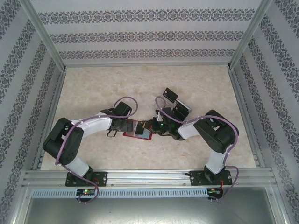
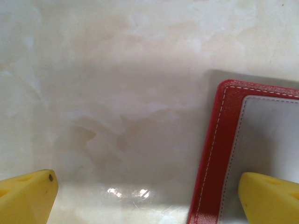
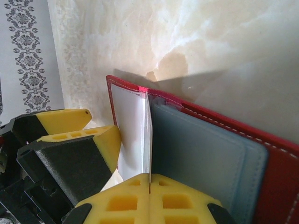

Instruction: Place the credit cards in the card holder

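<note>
Card holder (image 2: 212,154) lies open on the worktop (image 1: 93,88) between your arms. Your left gripper (image 2: 147,183) is spread wide, one finger over the holder's pale inner panel. Your right gripper (image 3: 149,179) is closed, pinching a thin pale sheet (image 3: 148,135) at the holder's fold. Black credit cards (image 1: 169,94) sit just beyond your right arm.

The card holder (image 1: 131,130) lies on the table (image 1: 117,84).

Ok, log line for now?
left gripper open, straddling card holder edge | right gripper shut on thin upright sheet, card or flap unclear
</note>
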